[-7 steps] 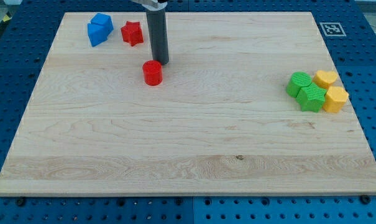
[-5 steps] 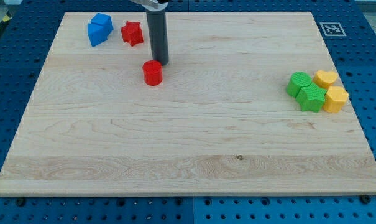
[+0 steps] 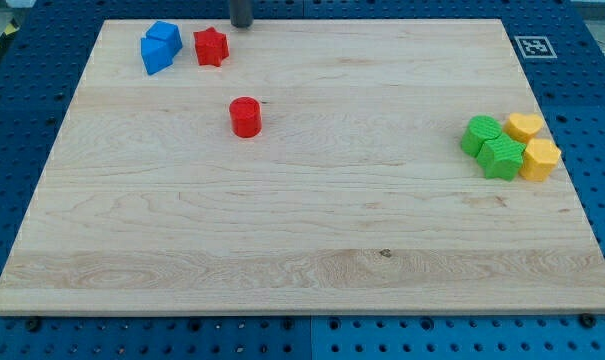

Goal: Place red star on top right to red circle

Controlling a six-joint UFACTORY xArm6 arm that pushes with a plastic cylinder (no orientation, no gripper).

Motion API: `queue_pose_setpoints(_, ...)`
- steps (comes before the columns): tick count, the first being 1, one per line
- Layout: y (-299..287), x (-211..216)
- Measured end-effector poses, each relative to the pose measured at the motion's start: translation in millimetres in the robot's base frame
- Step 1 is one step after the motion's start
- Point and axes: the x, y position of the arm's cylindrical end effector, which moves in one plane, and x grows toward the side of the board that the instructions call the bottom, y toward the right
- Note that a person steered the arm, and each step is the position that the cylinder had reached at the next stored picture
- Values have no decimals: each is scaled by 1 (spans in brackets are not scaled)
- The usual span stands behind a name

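Note:
The red star (image 3: 211,46) lies near the board's top left, just right of the blue blocks. The red circle (image 3: 245,116) stands below and to the right of it, apart from it. My tip (image 3: 241,25) shows at the view's top edge, at the board's top rim, a little up and right of the red star and not touching it. Only the rod's short lower end is in view.
Two blue blocks (image 3: 160,46) sit together at the top left. A cluster of two green blocks (image 3: 492,146) and two yellow blocks (image 3: 533,145) lies at the right side. A marker tag (image 3: 533,46) is on the blue surface just right of the board's top right corner.
My tip has moved from just above the red circle up to the board's top edge. The red star seems shifted very slightly up and left. The red circle has not moved.

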Motion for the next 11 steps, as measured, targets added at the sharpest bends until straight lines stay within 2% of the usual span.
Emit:
queue_pose_setpoints(3,-17,17)
queue_pose_setpoints(8,-33,12)
queue_pose_setpoints(11,-26,48)
